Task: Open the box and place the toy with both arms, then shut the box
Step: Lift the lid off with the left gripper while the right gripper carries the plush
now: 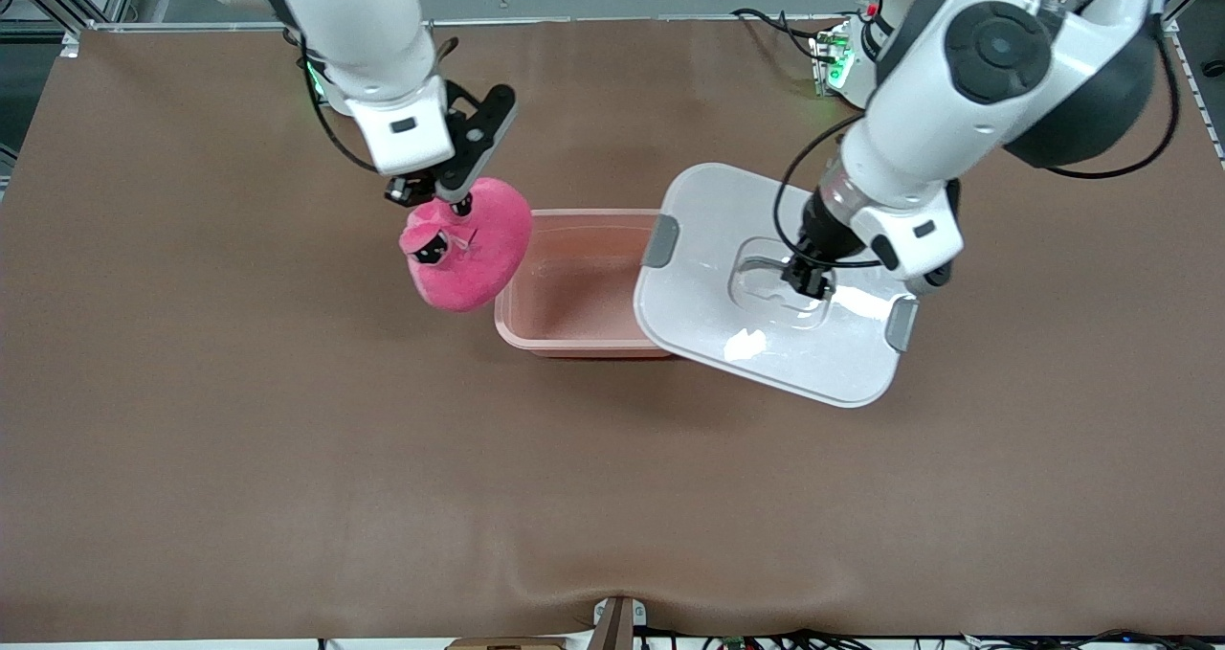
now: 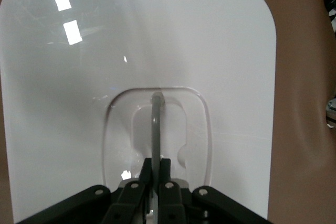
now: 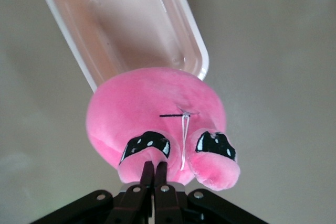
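The pink tub of the box (image 1: pixel 574 291) stands open in the middle of the table; it also shows in the right wrist view (image 3: pixel 126 24). Its white lid (image 1: pixel 708 277) with grey clips is lifted off and hangs tilted over the tub's end toward the left arm. My left gripper (image 1: pixel 807 281) is shut on the lid's clear handle (image 2: pixel 156 124). My right gripper (image 1: pixel 442 205) is shut on a nub of the pink toy (image 1: pixel 474 248) and holds it in the air over the tub's other end; the toy (image 3: pixel 157 114) hangs below the fingers.
The brown table cloth (image 1: pixel 287 459) is bare around the box. Cables and a green-lit unit (image 1: pixel 833 61) lie by the left arm's base.
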Tool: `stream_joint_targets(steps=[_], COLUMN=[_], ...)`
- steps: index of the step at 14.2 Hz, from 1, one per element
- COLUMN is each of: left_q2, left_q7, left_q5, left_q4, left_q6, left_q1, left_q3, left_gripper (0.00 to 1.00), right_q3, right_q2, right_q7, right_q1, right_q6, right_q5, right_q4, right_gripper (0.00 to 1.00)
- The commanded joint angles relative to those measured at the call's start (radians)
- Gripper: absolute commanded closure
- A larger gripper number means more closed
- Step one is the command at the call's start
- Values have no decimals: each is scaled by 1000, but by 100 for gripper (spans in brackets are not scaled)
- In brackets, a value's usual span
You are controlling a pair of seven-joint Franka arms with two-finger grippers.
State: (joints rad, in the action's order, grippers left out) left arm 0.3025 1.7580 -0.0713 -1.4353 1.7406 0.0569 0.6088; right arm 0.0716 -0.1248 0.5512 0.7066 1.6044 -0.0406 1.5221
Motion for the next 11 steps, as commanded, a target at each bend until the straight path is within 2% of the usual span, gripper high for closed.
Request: stream_joint_targets(steps=[1, 7, 11], left_q2=[-9, 12, 23], left_q7=[-136, -388, -573], left_q5=[25, 15, 8], left_q4=[10, 10, 10], left_q6=[-64, -95, -95], left_q1=[67, 182, 256], left_q3=[5, 0, -7], left_gripper=[100, 100, 100], right_q3=[8, 10, 8], right_q2=[-10, -24, -44], right_q7=[110, 381, 458], right_q1=[50, 50, 60], right_q6=[17, 109, 164], right_q5=[-41, -28, -27], right_q4=[-7, 1, 0], right_gripper=[100, 100, 100])
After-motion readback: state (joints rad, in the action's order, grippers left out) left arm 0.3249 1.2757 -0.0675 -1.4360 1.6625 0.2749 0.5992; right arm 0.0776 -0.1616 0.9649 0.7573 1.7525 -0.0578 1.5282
